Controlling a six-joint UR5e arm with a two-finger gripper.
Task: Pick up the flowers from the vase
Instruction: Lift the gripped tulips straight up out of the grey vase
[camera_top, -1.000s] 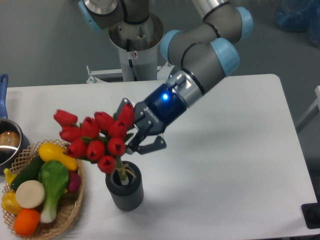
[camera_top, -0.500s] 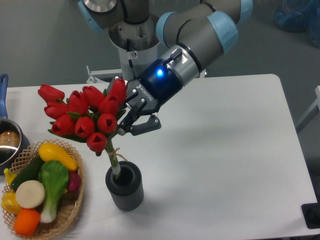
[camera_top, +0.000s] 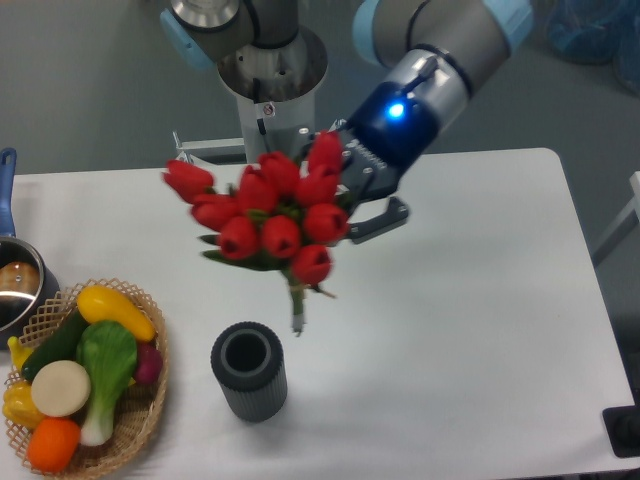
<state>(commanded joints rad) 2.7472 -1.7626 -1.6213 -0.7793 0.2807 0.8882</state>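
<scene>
The jaws of the gripper (camera_top: 350, 205) are pinched on the flowers (camera_top: 272, 215), taking hold behind the cluster of red buds, on the side nearest the arm. The exact contact is hidden by the blooms; one dark finger shows at the right edge of the bunch.

The flowers hang in the air above the table (camera_top: 470, 300), fully out of the vase (camera_top: 248, 370). The bare stem end points down and sits above and slightly right of the vase mouth, apart from it. The bunch is tilted, with heads fanned toward the left.

Handling assessment: the bunch appears light and top-heavy, with soft buds and leaves that would give or crush under a hard squeeze. The tied stems look like the stiffer part and the sounder place to grip, just below the heads. A hold high among the leaves may let the bunch slip or rotate; that is a judgement, not observed.

The vase stands upright and empty on the table. A woven basket (camera_top: 150, 415) of vegetables sits just left of it. A pot (camera_top: 18, 285) lies at the far left edge.
</scene>
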